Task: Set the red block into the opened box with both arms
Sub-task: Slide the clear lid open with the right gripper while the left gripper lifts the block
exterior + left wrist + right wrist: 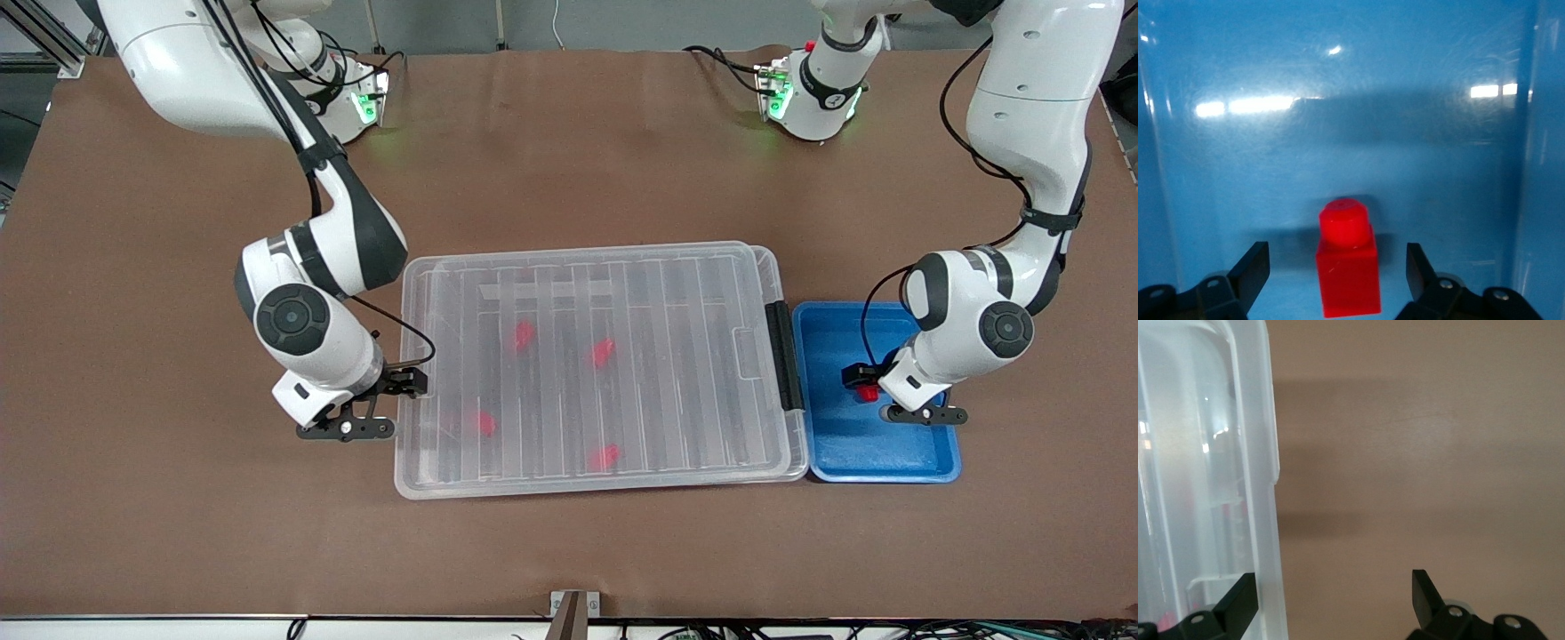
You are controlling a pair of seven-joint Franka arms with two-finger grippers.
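Your left gripper (pixel 876 394) sits low inside the small blue plastic tray (pixel 889 462), its black fingers (pixel 1253 267) spread wide on either side of the small bright-red plastic block (pixel 1348 270). The fingers do not touch it; there is a clear gap on each side. The block lies on its side on the tray floor with its round stub pointing sideways, and the tray's blue walls rise close around it.

Just beside the tray, toward the right arm's end of the table, lies the large shallow clear-plastic box (pixel 596 356). Its ribbed translucent lid (pixel 622 267) is down over it and the black latch (pixel 782 356) on the short end faces the tray. You can make out four more red blocks (pixel 603 353) blurred through the lid.

Your right gripper (pixel 378 404) hangs at the box's other short end, fingers (pixel 1238 607) wide apart and holding nothing; one finger is over the box's rim (pixel 1265 520), the other over bare table.

Everything rests on a plain brown table covering (pixel 178 498). The two arm bases (pixel 805 93) at the table's edge farthest from the front camera show green lights, with black cables trailing from them.
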